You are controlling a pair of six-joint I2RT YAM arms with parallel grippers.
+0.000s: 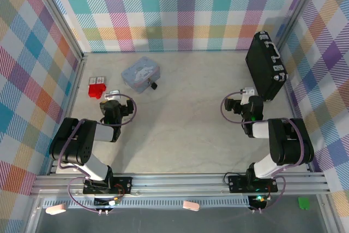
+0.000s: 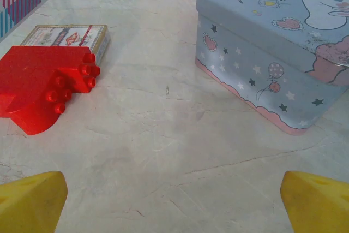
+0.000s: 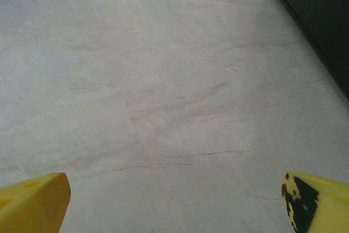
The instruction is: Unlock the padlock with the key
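Overhead and wrist views of a pale marbled table [image 1: 185,129] enclosed by plaid walls [image 1: 180,9]. At far left, close to the left wall, lies a red block [image 1: 96,89] with round studs on its right face. A small flat box [image 1: 99,79] with a printed lid sits directly behind it, on its far side. Just right of the block and slightly nearer is the left gripper [image 1: 112,95], pointing toward the far wall. In the left wrist view its yellow fingertips [image 2: 32,200] stand in opposite lower corners, so the jaws are spread wide with only bare table between them and nothing held. Farther and to the right lies a pale blue-grey tin [image 1: 140,74], its lid printed with a cartoon figure and its sides with stars, balloons and a pink lower edge. The padlock [image 1: 153,85], a tiny black body with a small silvery part, rests on the table just beside the tin's near right side; whether the two touch cannot be told. It lies between the two arms, closer to the left one. The right gripper [image 1: 248,93] sits on the right half of the table, also pointing toward the far wall. Its wrist view shows the fingertips [image 3: 32,203] equally wide apart over bare table, gripping nothing. At far right a black briefcase [image 1: 265,65] with silvery fittings lies along the right wall, its near end just beyond the right gripper.
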